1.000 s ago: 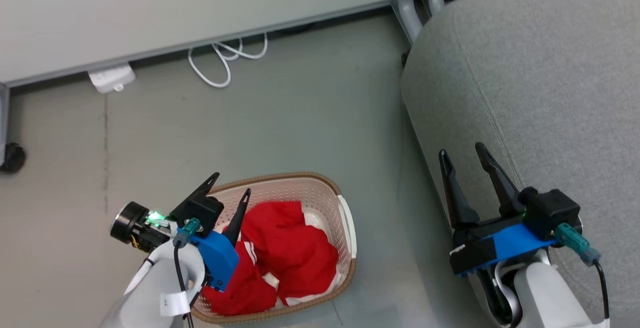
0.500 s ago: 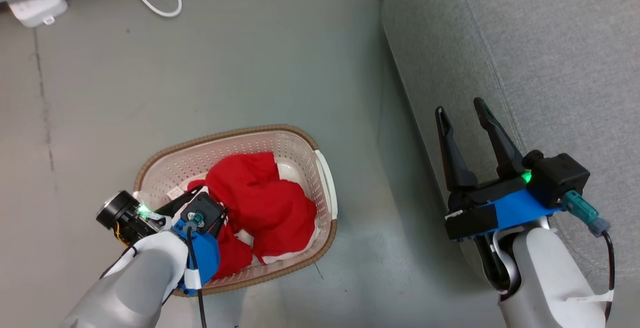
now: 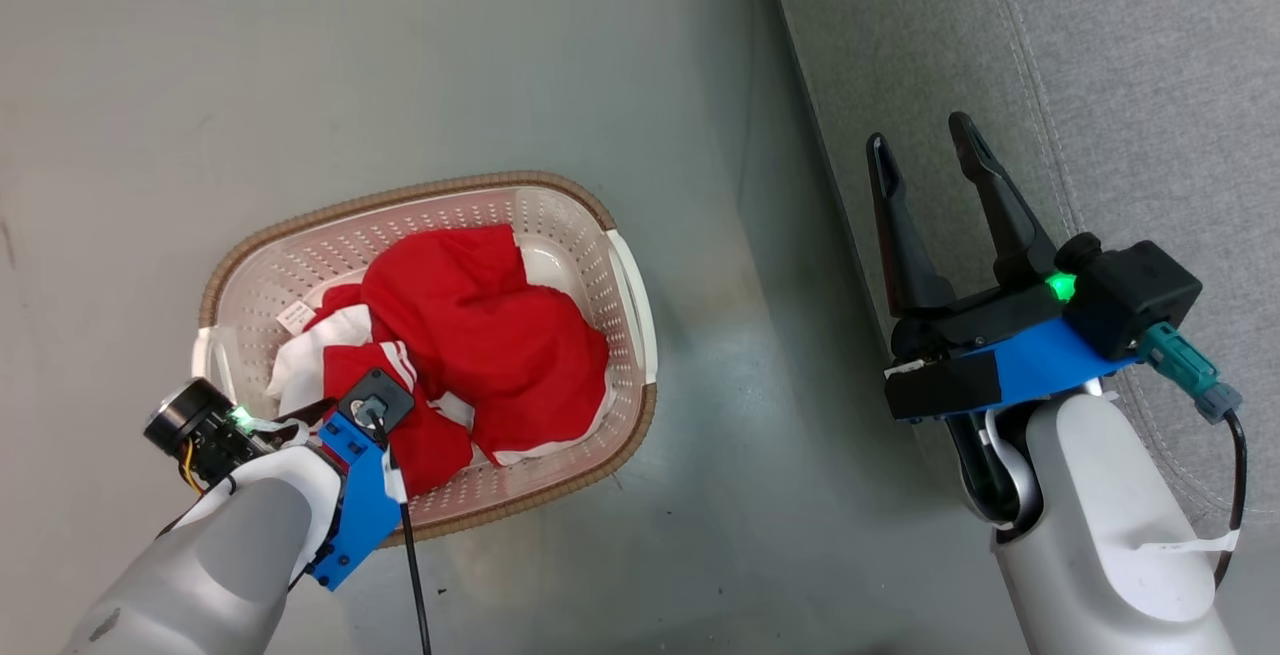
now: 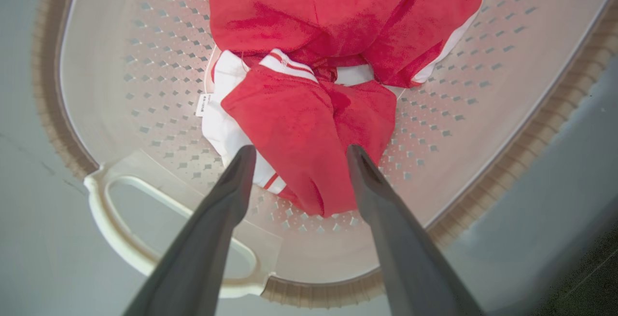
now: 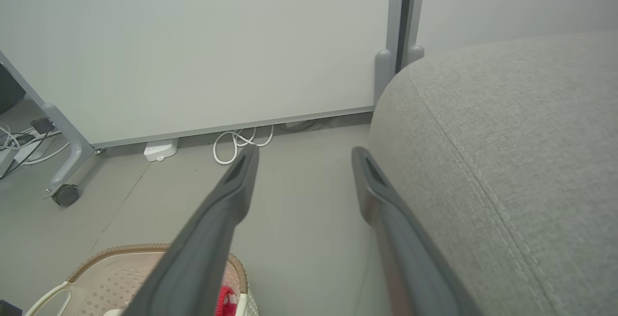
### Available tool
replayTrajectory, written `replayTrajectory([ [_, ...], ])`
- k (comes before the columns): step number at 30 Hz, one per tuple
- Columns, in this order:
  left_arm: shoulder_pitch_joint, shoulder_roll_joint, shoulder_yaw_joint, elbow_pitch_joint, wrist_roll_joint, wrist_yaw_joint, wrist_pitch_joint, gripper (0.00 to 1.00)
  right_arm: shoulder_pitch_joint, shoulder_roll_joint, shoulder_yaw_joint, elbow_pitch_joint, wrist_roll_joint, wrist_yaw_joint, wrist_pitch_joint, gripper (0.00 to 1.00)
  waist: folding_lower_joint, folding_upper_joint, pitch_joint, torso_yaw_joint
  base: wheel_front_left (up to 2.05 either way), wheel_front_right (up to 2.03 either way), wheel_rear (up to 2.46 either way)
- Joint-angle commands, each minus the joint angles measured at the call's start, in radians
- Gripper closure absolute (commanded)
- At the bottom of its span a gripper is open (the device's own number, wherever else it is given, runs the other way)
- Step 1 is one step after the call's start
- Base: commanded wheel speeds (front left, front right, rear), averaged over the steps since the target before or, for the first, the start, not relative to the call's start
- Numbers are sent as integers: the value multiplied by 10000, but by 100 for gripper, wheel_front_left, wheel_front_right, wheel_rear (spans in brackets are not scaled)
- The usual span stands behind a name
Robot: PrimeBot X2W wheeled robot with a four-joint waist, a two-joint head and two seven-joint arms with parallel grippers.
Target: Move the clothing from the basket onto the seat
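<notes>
The basket (image 3: 420, 190) sits on the grey floor (image 3: 300, 55). Both pieces of the red clothing (image 3: 480, 315) lie bunched up inside the basket, with white striped trim showing. The left pincer (image 4: 300, 149) hangs right over the basket, at the end with the white handle (image 4: 102, 210). Its two dark fingers stand wide apart and point down at the nearer red piece. It holds nothing, and I cannot tell if the tips touch the cloth. The seat (image 3: 1100, 55) is to the right of the basket, with a strip of floor between them. The right pincer (image 3: 919, 130) is well to the right of the basket, over the edge of the seat. It is spread wide too and holds nothing.
</notes>
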Motion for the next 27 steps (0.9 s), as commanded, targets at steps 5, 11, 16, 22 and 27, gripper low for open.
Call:
replayTrajectory([
  [5, -352, 251, -475, -128, -1157, -12, 1209, 0, -281, -42, -37, -120, 25, 4, -36, 0, -2, 0, 498, -126, 0, 0, 0],
  [11, -582, 435, -740, -282, -2145, -12, 2113, 0, -454, -42, -41, -219, 63, 4, -35, 0, -2, 0, 941, -171, 0, 0, 0],
  [16, -805, 528, -943, -416, -2562, -12, 2508, 0, -629, -42, -27, -271, 114, 4, -36, 0, -2, 0, 1317, -215, 0, 0, 0],
  [22, -1082, 562, -1145, -398, -2710, -12, 2667, 0, -830, -42, 18, -369, 230, 4, -35, 0, -2, 0, 1739, -305, 0, 0, 0],
  [27, -1319, 577, -1233, -311, -2564, -12, 2626, 0, -908, -42, 4, -424, 325, 4, -36, 0, -2, 0, 2069, -379, 0, 0, 0],
])
